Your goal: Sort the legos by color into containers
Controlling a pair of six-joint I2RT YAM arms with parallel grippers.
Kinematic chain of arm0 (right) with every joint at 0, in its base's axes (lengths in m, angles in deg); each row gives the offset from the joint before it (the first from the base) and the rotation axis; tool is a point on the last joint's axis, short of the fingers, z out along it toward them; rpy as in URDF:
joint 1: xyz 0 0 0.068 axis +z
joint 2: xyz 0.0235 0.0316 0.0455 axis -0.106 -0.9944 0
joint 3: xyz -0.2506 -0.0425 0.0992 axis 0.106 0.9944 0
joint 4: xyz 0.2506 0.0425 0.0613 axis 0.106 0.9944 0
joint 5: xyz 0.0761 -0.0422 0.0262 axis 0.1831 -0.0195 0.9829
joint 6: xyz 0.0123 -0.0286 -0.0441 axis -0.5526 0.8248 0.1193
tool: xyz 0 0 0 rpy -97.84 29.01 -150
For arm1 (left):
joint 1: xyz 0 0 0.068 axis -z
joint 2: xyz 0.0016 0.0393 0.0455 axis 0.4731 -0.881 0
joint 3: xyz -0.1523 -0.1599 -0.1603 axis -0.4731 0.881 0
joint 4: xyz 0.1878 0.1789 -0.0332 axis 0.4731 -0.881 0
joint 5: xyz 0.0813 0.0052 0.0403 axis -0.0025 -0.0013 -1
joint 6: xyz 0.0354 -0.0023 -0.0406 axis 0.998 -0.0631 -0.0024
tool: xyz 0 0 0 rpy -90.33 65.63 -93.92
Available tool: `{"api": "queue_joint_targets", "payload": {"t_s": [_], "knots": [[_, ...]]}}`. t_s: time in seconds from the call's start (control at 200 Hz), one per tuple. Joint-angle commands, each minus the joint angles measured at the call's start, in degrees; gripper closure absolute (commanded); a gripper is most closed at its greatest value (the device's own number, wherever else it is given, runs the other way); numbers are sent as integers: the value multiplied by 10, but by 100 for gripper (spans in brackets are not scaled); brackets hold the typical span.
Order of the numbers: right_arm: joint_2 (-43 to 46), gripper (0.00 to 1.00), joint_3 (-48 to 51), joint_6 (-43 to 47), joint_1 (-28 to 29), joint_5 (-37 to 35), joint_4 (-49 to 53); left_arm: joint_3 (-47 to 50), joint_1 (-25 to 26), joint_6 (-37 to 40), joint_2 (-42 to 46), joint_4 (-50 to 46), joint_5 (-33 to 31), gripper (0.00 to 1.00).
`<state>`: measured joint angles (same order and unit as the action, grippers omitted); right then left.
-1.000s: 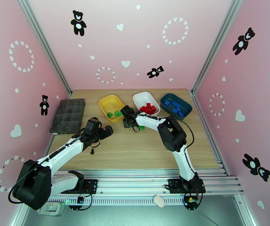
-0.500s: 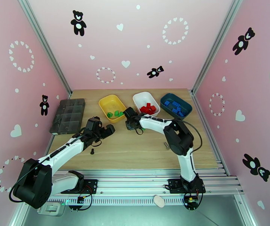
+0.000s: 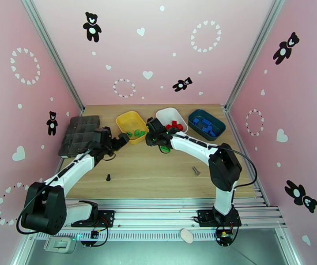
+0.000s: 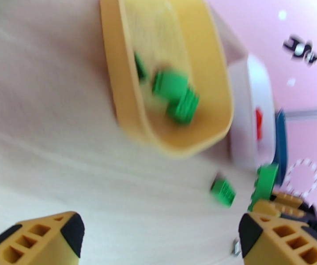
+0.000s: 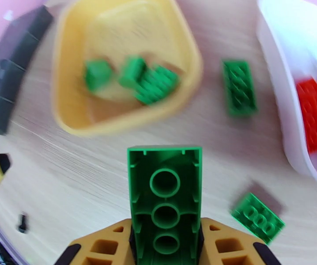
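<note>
A long green lego (image 5: 165, 195) stands end-up in my right gripper (image 5: 165, 235), which is shut on it and hovers just in front of the yellow container (image 5: 127, 120). Three green legos (image 5: 132, 78) lie in that tub. Two more green legos (image 5: 239, 87) (image 5: 258, 217) rest on the wood between the yellow and white containers (image 5: 286, 85). Red legos (image 5: 315, 111) fill the white one, and blue legos (image 3: 206, 124) lie in the teal container (image 3: 220, 129). My left gripper (image 3: 122, 140) stands open at the yellow tub's near-left side, its jaws wide apart (image 4: 158, 239).
A dark grey organizer tray (image 3: 80, 134) sits at the far left. One small dark screw (image 3: 107, 176) lies on the table near the left arm, and another (image 3: 195, 170) lies near the right arm. The pink walls close in on both sides.
My right gripper closed on the green lego and lifted it back toward the yellow tub. The left arm swung away from me, up to that tub's left side.
</note>
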<state>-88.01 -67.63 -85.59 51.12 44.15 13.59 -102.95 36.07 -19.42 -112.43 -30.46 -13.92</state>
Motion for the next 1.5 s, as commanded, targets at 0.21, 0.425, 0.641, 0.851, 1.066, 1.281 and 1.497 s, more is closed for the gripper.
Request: {"api": "queue_joint_targets", "payload": {"t_s": [0.21,0.425,0.641,0.851,1.066,1.281,1.497], "knots": [[-179,61,-248,-6,2,48,46,-17,-59,-21,-44,52,75,2],[-243,42,-359,-7,3,58,82,6,-60,-22,-45,66,82,2],[-168,39,-275,21,4,19,85,20,-58,-23,-28,65,89,2],[-16,31,-59,55,4,-51,38,19,-1,0,10,24,47,1],[86,24,110,85,-14,-102,32,18,94,-2,28,9,-12,2],[129,20,214,87,-47,-104,5,19,164,-26,7,31,-45,2],[99,15,252,94,-79,-69,-30,28,245,-52,-50,68,-83,2]]}}
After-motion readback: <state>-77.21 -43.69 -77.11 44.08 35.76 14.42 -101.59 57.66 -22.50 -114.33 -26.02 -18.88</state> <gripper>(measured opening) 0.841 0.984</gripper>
